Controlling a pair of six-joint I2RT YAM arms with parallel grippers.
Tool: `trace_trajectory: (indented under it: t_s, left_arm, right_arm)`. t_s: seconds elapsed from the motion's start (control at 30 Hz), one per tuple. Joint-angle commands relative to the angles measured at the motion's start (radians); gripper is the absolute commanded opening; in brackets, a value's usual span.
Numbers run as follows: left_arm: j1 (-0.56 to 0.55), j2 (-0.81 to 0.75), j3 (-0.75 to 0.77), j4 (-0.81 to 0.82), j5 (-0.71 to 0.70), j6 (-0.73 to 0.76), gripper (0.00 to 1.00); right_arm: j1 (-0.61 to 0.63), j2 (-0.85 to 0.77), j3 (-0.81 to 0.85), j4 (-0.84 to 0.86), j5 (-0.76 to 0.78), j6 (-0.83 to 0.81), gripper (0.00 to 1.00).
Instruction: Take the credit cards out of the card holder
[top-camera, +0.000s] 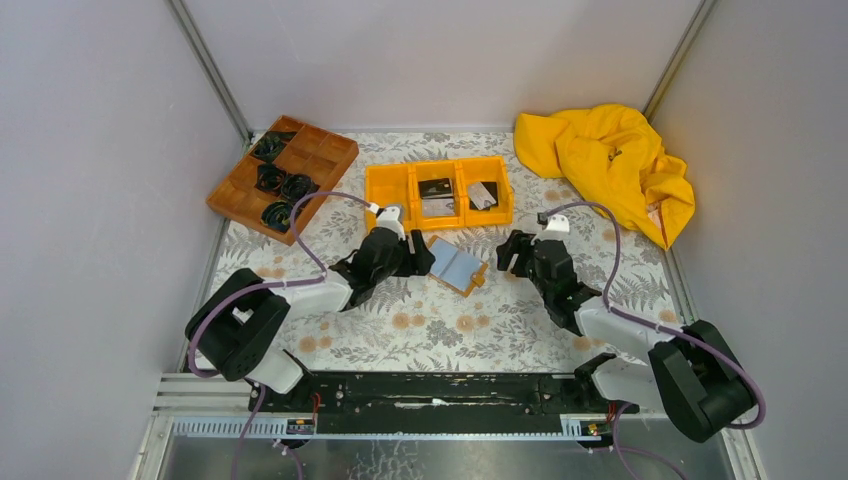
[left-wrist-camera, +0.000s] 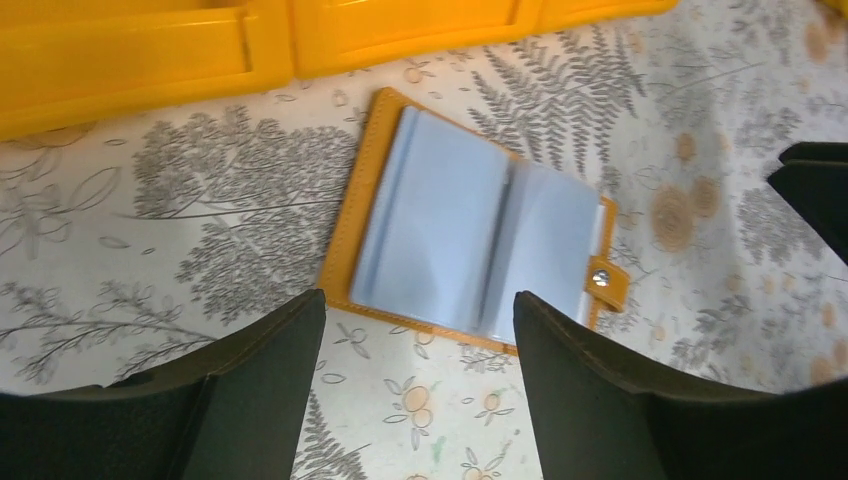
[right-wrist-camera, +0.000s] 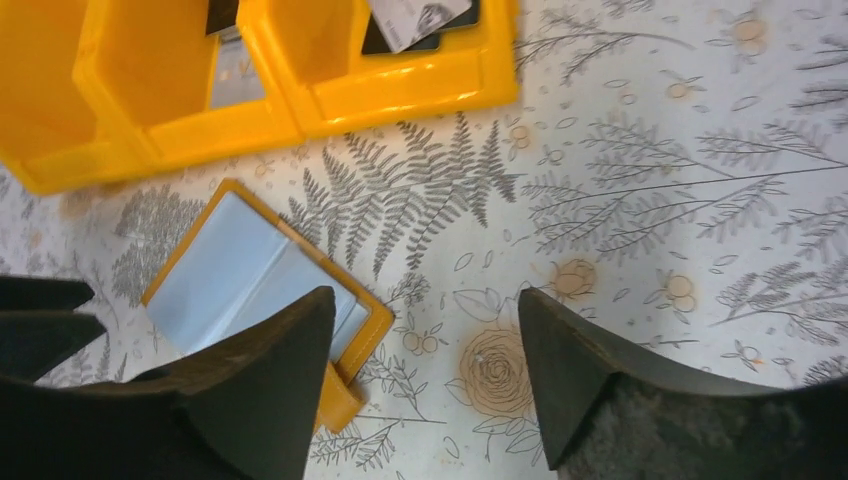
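Note:
The card holder lies open and flat on the floral table, grey-blue pockets up, its snap tab at one side. No card shows in its pockets. Credit cards lie in the orange bin: a black one and a grey one in the middle compartment, a pale one in the right compartment. My left gripper hovers just left of the holder, open and empty. My right gripper hovers to its right, open and empty, clear of the holder's corner.
The orange three-compartment bin stands just behind the holder. A brown divided tray with black coiled items sits at the back left. A crumpled yellow cloth lies at the back right. Grey walls close in both sides.

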Motion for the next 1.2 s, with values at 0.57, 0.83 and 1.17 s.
trace_trajectory:
  t_s: [0.57, 0.83, 1.17]
  left_arm:
    - [0.079, 0.007, -0.075, 0.338, 0.314, -0.108, 0.87]
    - [0.082, 0.006, -0.078, 0.338, 0.304, -0.101, 0.89]
    - [0.083, 0.007, -0.076, 0.325, 0.282, -0.096, 0.91]
  right_arm:
    - [0.003, -0.173, -0.059, 0.003, 0.218, -0.025, 0.43]
    - [0.004, -0.155, -0.050, 0.019, 0.159, -0.037, 0.58]
    - [0.004, -0.125, -0.039, 0.010, 0.133, -0.028, 0.85]
